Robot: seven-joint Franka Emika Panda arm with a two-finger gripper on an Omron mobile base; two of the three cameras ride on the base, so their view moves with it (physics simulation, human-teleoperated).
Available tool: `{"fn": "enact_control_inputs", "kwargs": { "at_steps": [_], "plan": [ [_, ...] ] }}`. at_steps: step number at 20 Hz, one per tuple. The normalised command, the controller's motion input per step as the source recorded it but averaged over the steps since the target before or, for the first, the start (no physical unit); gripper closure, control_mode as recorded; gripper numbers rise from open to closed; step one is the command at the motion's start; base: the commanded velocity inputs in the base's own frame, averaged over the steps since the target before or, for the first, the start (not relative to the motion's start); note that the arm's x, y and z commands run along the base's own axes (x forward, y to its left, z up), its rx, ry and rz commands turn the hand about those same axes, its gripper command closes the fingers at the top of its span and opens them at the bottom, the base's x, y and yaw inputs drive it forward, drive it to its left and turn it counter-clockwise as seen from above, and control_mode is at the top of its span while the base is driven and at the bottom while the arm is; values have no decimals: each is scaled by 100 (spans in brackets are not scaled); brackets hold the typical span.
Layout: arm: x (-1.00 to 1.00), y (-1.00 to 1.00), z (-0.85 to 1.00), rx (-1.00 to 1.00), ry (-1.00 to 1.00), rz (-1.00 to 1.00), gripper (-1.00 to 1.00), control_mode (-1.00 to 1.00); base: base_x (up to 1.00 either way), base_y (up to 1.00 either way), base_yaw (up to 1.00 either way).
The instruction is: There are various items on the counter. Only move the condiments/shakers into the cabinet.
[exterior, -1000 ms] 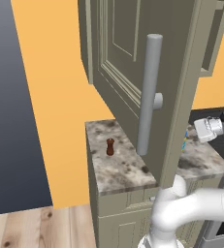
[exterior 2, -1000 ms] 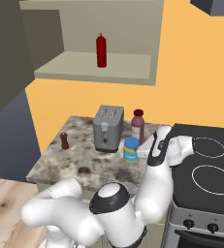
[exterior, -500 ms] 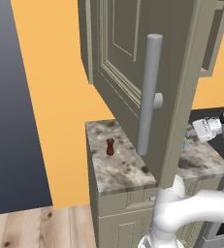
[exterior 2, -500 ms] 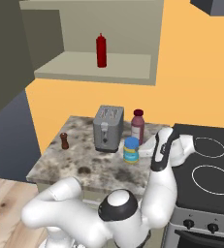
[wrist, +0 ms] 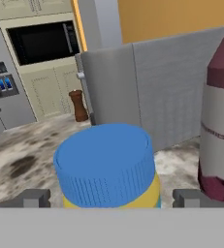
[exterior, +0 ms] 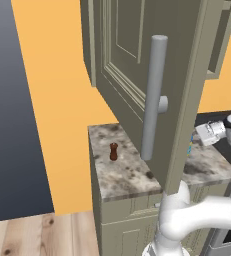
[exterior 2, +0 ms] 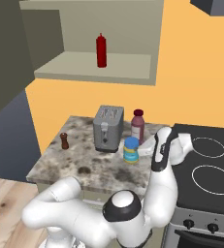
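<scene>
Orange walls are backing a speckled granite bench (exterior 2: 60,167) with a black stovetop (exterior 2: 208,169) beside it on the right.

Right base view: the cabinet (exterior 2: 104,43) is standing open above the bench, and a red bottle (exterior 2: 101,50) is standing upright on its shelf. On the bench, a small dark brown shaker (exterior 2: 64,141) is standing upright near the left rear corner, well apart from the other items. A grey toaster (exterior 2: 108,128) is sitting right of it, with a maroon bottle (exterior 2: 137,127) just beside the toaster and a blue-capped yellow jar (exterior 2: 131,149) in front of the two. The white arm is reaching over the bench edge toward the jar, with the pincer (exterior 2: 147,150) pointing at it.

Left base view: the open cabinet door (exterior: 137,75) with its long grey bar handle (exterior: 153,97) is covering most of the bench, hiding the toaster, bottle and most of the jar. The shaker (exterior: 113,151) is showing left of the door, clear of everything.

Hand view: the jar's blue ribbed cap (wrist: 105,164) is sitting centred between the two dark fingertips (wrist: 32,198), which are standing wide apart on either side without touching it. The maroon bottle (wrist: 219,121) is rising at the right, the toaster's grey side (wrist: 147,87) is standing behind the jar, and the shaker (wrist: 78,106) is appearing beyond, at the toaster's left edge.
</scene>
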Motion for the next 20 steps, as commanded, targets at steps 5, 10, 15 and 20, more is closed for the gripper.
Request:
{"fn": "enact_control_inputs", "kwargs": {
  "at_steps": [5,10,15,20],
  "plan": [
    [0,18,0,0,1,3,-100,-100,0,0,0],
    [0,13,0,0,0,2,-100,-100,0,0,0],
    [0,4,-2,1,1,1,100,-100,0,0,0],
    [-10,0,5,2,0,0,100,-100,0,0,0]
  ]
}}
